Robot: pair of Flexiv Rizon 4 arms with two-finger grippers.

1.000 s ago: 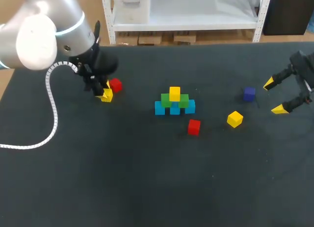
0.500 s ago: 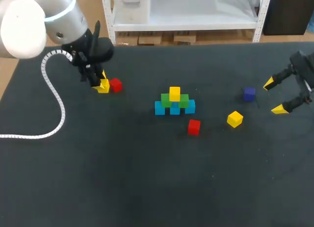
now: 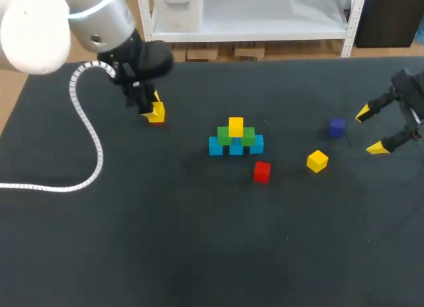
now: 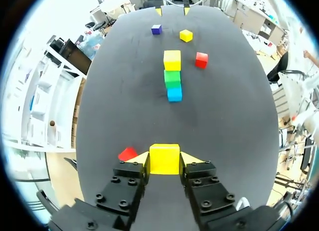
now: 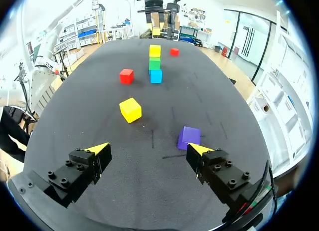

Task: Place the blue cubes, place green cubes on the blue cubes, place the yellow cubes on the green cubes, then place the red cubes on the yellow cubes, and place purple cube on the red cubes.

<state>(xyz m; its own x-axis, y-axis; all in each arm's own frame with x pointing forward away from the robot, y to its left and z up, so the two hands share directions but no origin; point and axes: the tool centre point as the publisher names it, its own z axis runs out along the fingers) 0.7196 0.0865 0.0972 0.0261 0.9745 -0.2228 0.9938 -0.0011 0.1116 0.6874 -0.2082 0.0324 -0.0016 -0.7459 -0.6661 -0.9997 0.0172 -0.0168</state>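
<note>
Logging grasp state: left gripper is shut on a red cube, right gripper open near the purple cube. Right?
No. Left wrist view: the left gripper is shut on a yellow cube, not red. The right gripper is open near the purple cube.

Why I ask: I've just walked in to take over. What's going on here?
The left gripper is shut on a yellow cube, a red cube beside it. The pyramid at mid-table has blue cubes, green cubes on them and one top yellow cube. A second red cube, a loose yellow cube and the purple cube lie nearby. The right gripper is open near the purple cube.
</note>
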